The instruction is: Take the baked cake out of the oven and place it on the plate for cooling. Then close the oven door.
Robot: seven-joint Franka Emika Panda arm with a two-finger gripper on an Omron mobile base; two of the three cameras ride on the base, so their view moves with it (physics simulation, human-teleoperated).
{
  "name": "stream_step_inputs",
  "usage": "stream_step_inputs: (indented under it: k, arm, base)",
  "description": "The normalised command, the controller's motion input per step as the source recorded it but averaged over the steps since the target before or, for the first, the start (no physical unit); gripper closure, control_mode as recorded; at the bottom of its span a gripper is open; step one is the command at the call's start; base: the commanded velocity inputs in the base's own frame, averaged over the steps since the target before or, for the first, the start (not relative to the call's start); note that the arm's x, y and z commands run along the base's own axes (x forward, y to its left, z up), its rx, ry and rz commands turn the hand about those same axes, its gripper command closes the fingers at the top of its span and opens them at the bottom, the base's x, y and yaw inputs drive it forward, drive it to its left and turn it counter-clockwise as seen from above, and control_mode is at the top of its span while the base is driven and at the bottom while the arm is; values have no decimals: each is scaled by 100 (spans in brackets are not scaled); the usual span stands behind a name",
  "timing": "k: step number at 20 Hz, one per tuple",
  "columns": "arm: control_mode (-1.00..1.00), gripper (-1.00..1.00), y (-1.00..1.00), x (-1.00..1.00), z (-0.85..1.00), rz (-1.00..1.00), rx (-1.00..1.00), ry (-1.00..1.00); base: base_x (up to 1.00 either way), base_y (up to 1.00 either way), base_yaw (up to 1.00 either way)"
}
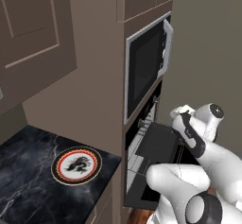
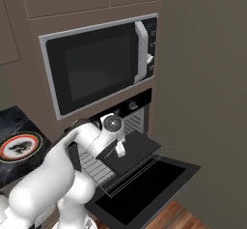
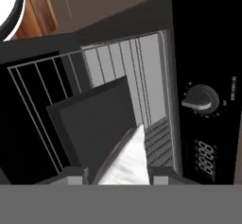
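Note:
In the hand view a whitish wedge, the baked cake (image 3: 126,164), sits between my gripper's (image 3: 118,176) two fingertips, over a dark baking tray (image 3: 94,124). The gripper is shut on it. No red top shows from here. In the right base view the gripper (image 2: 119,150) hangs just above that tray (image 2: 132,151), on a wire rack (image 2: 96,167) pulled out of the oven (image 2: 130,106). The oven door (image 2: 144,190) lies fully open below. The plate (image 1: 76,165) with its red-gold rim rests on the counter left of the oven, also the plate (image 2: 19,146).
A silver-framed microwave (image 2: 99,66) sits directly above the oven, its door closed. The black marble counter (image 1: 28,180) carries the plate. Oven knob (image 3: 201,100) and display (image 3: 205,154) are close beside the hand. Wood floor (image 2: 178,218) lies past the open door.

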Motion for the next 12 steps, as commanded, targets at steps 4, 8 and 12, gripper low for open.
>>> stream_step_inputs:
  k: [4,8,12]
  arm:
    - [-100,100,0,0,100,-2,0,0]
    - [-100,100,0,-10,100,0,0,4]
    - [-100,100,0,-34,100,0,0,8]
  base:
    - [0,0,0]
    - [0,0,0]
    - [0,0,0]
